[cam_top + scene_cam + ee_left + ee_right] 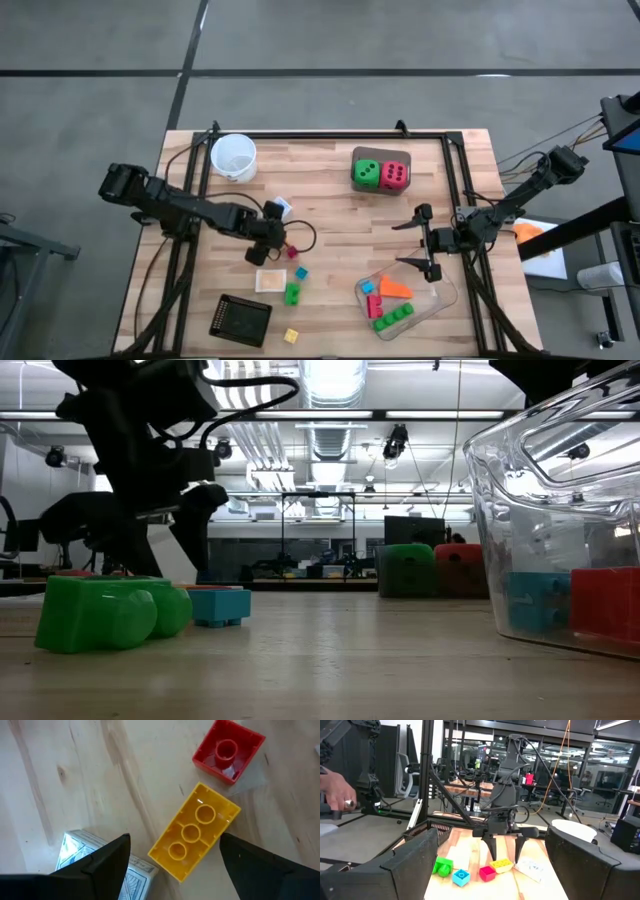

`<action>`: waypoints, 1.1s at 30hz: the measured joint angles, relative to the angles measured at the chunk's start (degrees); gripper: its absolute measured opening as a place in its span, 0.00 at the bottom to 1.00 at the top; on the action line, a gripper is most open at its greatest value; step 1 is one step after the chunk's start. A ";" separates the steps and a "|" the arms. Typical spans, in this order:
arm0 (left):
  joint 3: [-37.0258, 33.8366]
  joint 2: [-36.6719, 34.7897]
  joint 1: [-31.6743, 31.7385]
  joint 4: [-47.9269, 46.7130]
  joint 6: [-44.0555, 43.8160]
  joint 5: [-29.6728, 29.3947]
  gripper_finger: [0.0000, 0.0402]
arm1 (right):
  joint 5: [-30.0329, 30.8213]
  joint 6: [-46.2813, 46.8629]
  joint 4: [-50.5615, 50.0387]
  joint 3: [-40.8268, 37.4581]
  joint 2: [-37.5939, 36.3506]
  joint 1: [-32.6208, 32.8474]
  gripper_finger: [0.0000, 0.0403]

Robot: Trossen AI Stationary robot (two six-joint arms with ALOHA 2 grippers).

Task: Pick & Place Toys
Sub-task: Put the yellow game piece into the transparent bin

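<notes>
My left gripper (268, 240) (175, 837) is open and points down over a yellow brick (195, 831). The brick lies hollow side up on the table between the two fingers, which stand clear of it. A red brick (227, 749) lies just beyond it, also hollow side up. A blue brick (301, 272), a green brick (292, 293) and a small yellow brick (291, 336) lie on the table nearer the front. My right gripper (400, 245) is open and empty, above the table just far of the clear tray (448, 295). The green and red dice (380, 172) stand side by side at the back.
The tray holds an orange wedge (395, 287) and red, green and blue bricks. A white cup (233, 157) stands at the back left, and a black flat object (240, 318) lies at the front left. A pale card (270, 281) and a patterned white packet (100, 865) lie beside my left gripper. A person's hand (335, 790) shows beyond the table.
</notes>
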 joint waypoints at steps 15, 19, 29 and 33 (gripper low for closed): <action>0.11 4.32 1.61 0.95 0.95 6.23 0.69 | -0.02 0.17 -0.17 0.02 -0.03 -0.02 0.88; 0.69 6.96 1.59 0.65 1.08 6.26 0.63 | -0.02 0.38 -0.48 0.04 -0.06 -0.02 0.88; 3.22 5.37 1.70 0.91 1.03 4.70 0.33 | -0.02 0.78 -1.09 0.04 -0.06 -0.02 0.88; 3.95 5.40 1.58 0.82 0.85 4.35 0.32 | -0.02 1.14 -1.32 0.04 -0.02 -0.01 0.88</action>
